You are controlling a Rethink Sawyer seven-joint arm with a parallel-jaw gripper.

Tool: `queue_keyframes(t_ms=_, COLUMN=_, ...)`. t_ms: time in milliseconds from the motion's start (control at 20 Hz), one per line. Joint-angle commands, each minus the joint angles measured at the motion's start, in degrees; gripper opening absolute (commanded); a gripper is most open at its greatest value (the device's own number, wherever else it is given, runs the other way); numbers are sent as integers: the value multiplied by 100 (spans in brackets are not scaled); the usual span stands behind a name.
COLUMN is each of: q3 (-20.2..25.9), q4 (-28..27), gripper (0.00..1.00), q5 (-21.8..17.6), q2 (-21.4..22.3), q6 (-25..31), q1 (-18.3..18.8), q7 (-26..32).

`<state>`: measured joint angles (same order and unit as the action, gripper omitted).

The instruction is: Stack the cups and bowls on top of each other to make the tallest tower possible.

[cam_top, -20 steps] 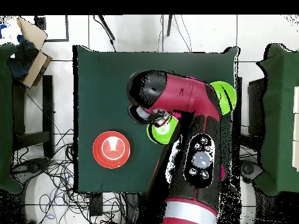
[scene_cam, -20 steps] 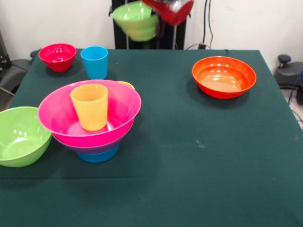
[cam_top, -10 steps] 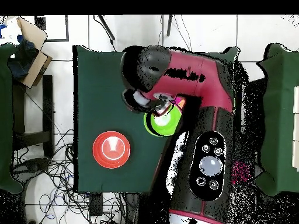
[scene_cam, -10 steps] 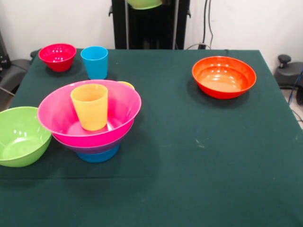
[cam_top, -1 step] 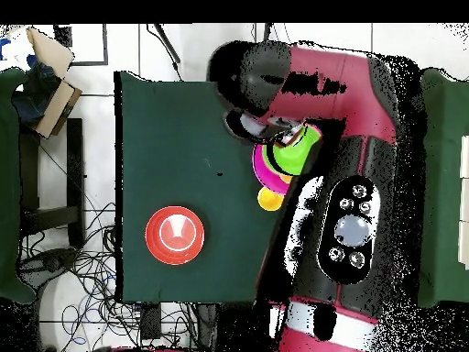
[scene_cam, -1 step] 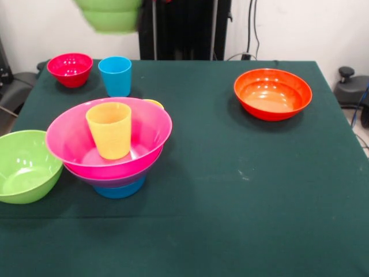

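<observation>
Front view is showing the tower [scene_cam, -1 step: 109, 153] partly built: pink bowl [scene_cam, -1 step: 147, 130] nesting on purple and blue, orange-yellow cup [scene_cam, -1 step: 109, 130] inside. Small green bowl [scene_cam, -1 step: 109, 14] is hanging high above, presumably gripped, though I cannot tell the fingers' state; orange bowl [scene_cam, -1 step: 273, 93], red bowl [scene_cam, -1 step: 70, 69], lime bowl [scene_cam, -1 step: 23, 165] and blue cup [scene_cam, -1 step: 115, 75] are waiting loose.

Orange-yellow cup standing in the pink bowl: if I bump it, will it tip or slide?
Probably tips easily: the orange-yellow cup stands upright, tall and narrow, tapering toward its base. It may also slide, since the pink bowl under it looks glossy and curved. Likely light plastic.
</observation>
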<state>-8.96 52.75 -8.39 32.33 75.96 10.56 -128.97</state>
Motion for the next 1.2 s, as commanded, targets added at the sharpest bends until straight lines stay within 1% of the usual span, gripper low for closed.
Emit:
queue_keyframes(t_ms=50, q3=782, q4=-795, gripper=0, q5=-593, q2=-854, q6=-274, q1=133, q7=1578)
queue_keyframes(t_ms=100, q3=807, q4=-789, gripper=0, q5=-575, q2=-880, q6=-319, q1=155, q7=1591)
queue_keyframes(t_ms=150, q3=834, q4=-902, gripper=0, q5=-571, q2=-973, q6=-316, q1=170, q7=1589)
queue_keyframes(t_ms=300, q3=865, q4=-871, gripper=0, q5=-509, q2=-1084, q6=-526, q1=191, q7=1485)
queue_keyframes(t_ms=500, q3=975, q4=-887, gripper=0, q5=-458, q2=-1331, q6=-922, q1=288, q7=1517)
queue_keyframes(t_ms=700, q3=1015, q4=-949, gripper=0, q5=-458, q2=-1504, q6=-1079, q1=316, q7=1470)
queue_keyframes(t_ms=800, q3=1014, q4=-1020, gripper=0, q5=-467, q2=-1561, q6=-1056, q1=316, q7=1487)
queue_keyframes(t_ms=1050, q3=1030, q4=-1171, gripper=0, q5=-413, q2=-1619, q6=-708, q1=337, q7=1579)
queue_keyframes(t_ms=1150, q3=1032, q4=-1318, gripper=0, q5=-413, q2=-1686, q6=-492, q1=361, q7=1677)
queue_keyframes(t_ms=1200, q3=1033, q4=-1480, gripper=0, q5=-422, q2=-1755, q6=-326, q1=378, q7=1740)
